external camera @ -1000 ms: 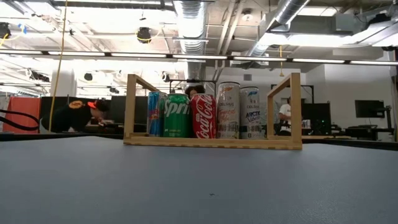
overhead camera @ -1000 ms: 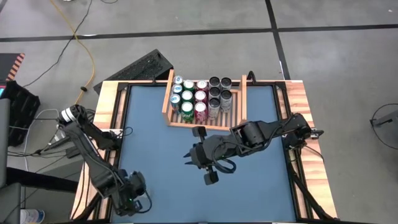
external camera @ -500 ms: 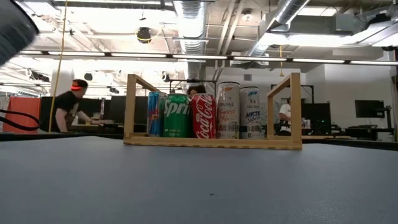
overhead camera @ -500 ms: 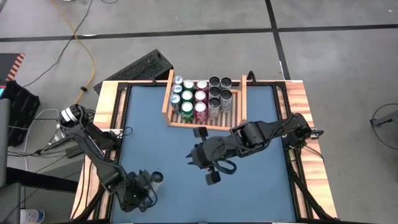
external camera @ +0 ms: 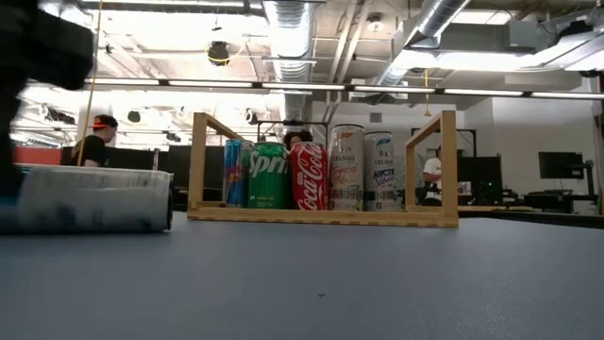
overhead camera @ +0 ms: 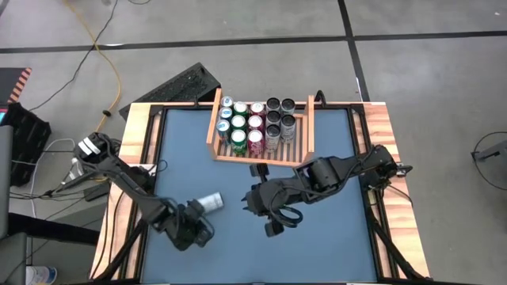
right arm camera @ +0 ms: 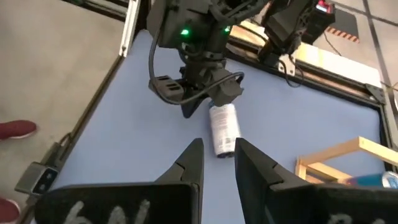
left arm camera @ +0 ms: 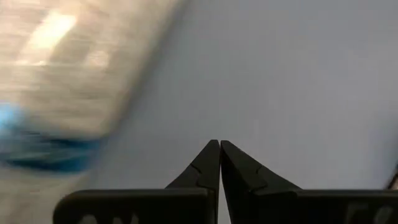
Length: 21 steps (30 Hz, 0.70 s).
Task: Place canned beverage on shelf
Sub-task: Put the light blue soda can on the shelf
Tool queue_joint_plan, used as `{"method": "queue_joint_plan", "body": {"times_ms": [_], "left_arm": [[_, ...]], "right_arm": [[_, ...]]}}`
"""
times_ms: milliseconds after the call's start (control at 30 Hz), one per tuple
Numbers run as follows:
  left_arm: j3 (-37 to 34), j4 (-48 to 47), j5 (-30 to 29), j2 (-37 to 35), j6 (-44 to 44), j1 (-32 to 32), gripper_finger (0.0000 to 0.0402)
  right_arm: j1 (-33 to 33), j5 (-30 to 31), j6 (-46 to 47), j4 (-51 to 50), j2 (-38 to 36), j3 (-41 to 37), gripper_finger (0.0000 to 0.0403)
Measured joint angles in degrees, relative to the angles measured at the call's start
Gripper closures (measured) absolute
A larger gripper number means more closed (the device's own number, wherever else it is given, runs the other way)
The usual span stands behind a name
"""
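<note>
Wooden shelf with 14 upright cans, 1 loose can lying beside closed left pincer; right pincer slightly apart.

Right pincer: its two dark fingers stand slightly parted above the blue desk. A silver can lies on its side just beyond the fingertips. The left pincer sits close beside the can's far end, at its 10 o'clock. The wooden shelf corner shows at 3 o'clock. A red shoe rests on the floor at 9 o'clock.
</note>
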Motion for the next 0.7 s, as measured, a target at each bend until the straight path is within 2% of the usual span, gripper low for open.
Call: {"method": "queue_joint_plan", "body": {"times_ms": [133, 267, 333, 400, 467, 533, 600, 700], "left_arm": [[-1.0, 5.8, -1.1, 0.0, 8.7, 5.6, 0.0401], [3.7, 1.8, -5.6, -2.7, 14.2, 10.8, 0.0401], [8.7, -9.8, -6.0, -5.6, 16.1, 12.7, 0.0401], [13.3, -27.3, -7.3, -6.8, 17.5, 14.5, 0.0401], [15.6, -45.9, -10.2, -7.2, 14.4, 16.9, 0.0401], [15.2, -58.0, -13.3, -7.6, 8.6, 20.0, 0.0401], [11.8, -59.8, -15.5, -7.5, 7.1, 23.2, 0.0401], [4.5, -48.3, -17.0, -7.8, 14.2, 28.8, 0.0401]], "right_arm": [[-0.1, 0.2, 0.0, -0.7, -0.1, 0.0, 0.0328], [-0.2, 0.2, 0.0, -0.3, -0.2, 0.0, 0.0328], [-0.4, 0.2, 0.0, -0.4, -0.2, 0.0, 0.0328], [-0.5, 0.2, 0.0, -0.7, -0.6, 0.0, 0.0328], [-0.7, 0.4, 0.0, -0.3, -0.8, 0.0, 0.0328], [-0.9, 0.4, 0.1, -0.4, -0.9, 0.0, 0.0328], [-0.8, 0.4, 0.3, -0.6, -0.8, 0.0, 0.0328], [-0.4, 0.4, 0.2, -0.6, -0.8, 0.0, 0.0328]]}}
